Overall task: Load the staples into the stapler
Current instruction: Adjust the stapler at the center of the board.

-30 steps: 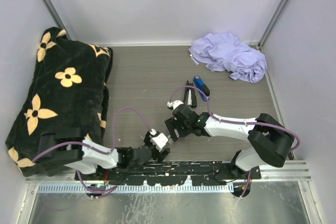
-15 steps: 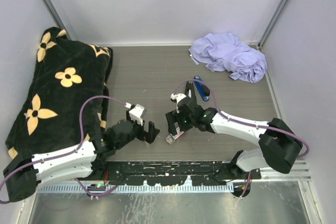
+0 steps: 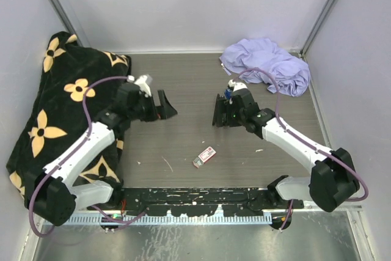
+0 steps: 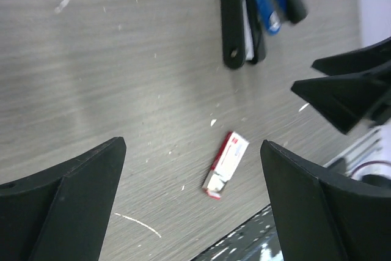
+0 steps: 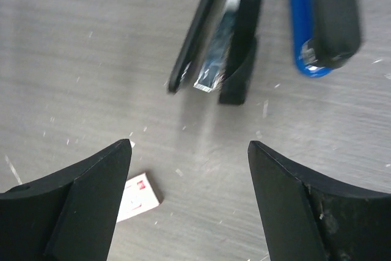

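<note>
The staples, a small white box with a red label (image 3: 204,156), lie flat on the table near the front edge, also in the left wrist view (image 4: 226,163) and the right wrist view (image 5: 139,197). A black stapler (image 5: 220,35) lies open with its metal channel showing, and a blue stapler (image 5: 324,16) lies beside it. My right gripper (image 3: 221,117) hovers open just in front of the two staplers, holding nothing. My left gripper (image 3: 168,109) is open and empty over the table's left middle, facing the box and the black stapler (image 4: 235,16).
A black blanket with yellow flowers (image 3: 67,102) fills the left side. A crumpled lilac cloth (image 3: 269,65) lies at the back right corner. Grey walls close the table on three sides. Small white specks dot the wood surface.
Both grippers have left the front edge. The left arm swung up to the left middle; the right gripper drew back to the staplers. The box stays lying near the front.
</note>
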Tool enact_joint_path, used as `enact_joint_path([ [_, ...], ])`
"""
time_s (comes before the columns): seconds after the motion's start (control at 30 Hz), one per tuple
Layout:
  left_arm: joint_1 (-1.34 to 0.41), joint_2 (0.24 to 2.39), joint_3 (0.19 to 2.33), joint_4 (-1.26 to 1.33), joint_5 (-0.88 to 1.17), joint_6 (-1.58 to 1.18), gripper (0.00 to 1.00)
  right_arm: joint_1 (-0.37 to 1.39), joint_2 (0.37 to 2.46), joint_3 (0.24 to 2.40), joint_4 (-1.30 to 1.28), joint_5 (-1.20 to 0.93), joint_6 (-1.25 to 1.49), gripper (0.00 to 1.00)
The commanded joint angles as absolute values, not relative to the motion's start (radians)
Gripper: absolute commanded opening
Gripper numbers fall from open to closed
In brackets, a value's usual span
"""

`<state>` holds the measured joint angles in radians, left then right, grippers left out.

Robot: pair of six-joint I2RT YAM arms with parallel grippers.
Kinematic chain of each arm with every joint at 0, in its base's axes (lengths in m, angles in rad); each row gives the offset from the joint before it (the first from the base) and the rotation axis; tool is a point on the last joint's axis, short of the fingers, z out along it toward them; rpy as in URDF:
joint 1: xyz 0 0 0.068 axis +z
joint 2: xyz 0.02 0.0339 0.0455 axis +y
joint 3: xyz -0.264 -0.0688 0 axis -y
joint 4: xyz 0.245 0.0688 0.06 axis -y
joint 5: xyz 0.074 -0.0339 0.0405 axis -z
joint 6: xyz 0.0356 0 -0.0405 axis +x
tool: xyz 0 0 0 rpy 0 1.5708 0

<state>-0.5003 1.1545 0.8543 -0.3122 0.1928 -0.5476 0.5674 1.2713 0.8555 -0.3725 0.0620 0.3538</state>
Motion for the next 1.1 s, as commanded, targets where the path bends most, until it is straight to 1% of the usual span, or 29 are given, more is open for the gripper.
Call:
enact_joint_path([
  [0.0, -0.337, 1.142, 1.013, -0.469, 0.463, -0.579, 0.95, 0.495, 1.321, 0.923, -0.327, 0.131, 0.351, 0.82],
  [0.1, -0.264, 1.123, 1.067, -0.529, 0.478, -0.507, 0.95, 0.46, 1.394, 0.943, -0.295, 0.135, 0.351, 0.76],
  [0.17, -0.246, 1.113, 1.1, -0.593, 0.418, -0.435, 0.95, 0.446, 1.43, 0.942, -0.261, 0.121, 0.354, 0.74],
  [0.27, -0.244, 1.087, 1.115, -0.653, 0.298, -0.34, 0.95, 0.436, 1.483, 0.947, -0.215, 0.09, 0.361, 0.74],
  [0.37, -0.245, 1.05, 1.079, -0.635, 0.209, -0.301, 0.95, 0.437, 1.541, 0.963, -0.192, 0.092, 0.374, 0.74],
  [0.6, -0.245, 1.006, 0.988, -0.556, 0.152, -0.278, 0.95, 0.437, 1.627, 0.987, -0.159, 0.128, 0.395, 0.76],
  [0.7, -0.245, 1.005, 0.991, -0.564, 0.15, -0.272, 0.95, 0.436, 1.645, 0.986, -0.142, 0.129, 0.389, 0.73],
  [0.93, -0.245, 0.988, 0.977, -0.557, 0.144, -0.279, 0.95, 0.442, 1.699, 0.97, -0.038, -0.038, 0.338, 0.68],
  [1.07, -0.245, 0.988, 0.96, -0.534, 0.18, -0.299, 0.94, 0.469, 1.701, 0.963, 0.026, -0.135, 0.332, 0.66],
])
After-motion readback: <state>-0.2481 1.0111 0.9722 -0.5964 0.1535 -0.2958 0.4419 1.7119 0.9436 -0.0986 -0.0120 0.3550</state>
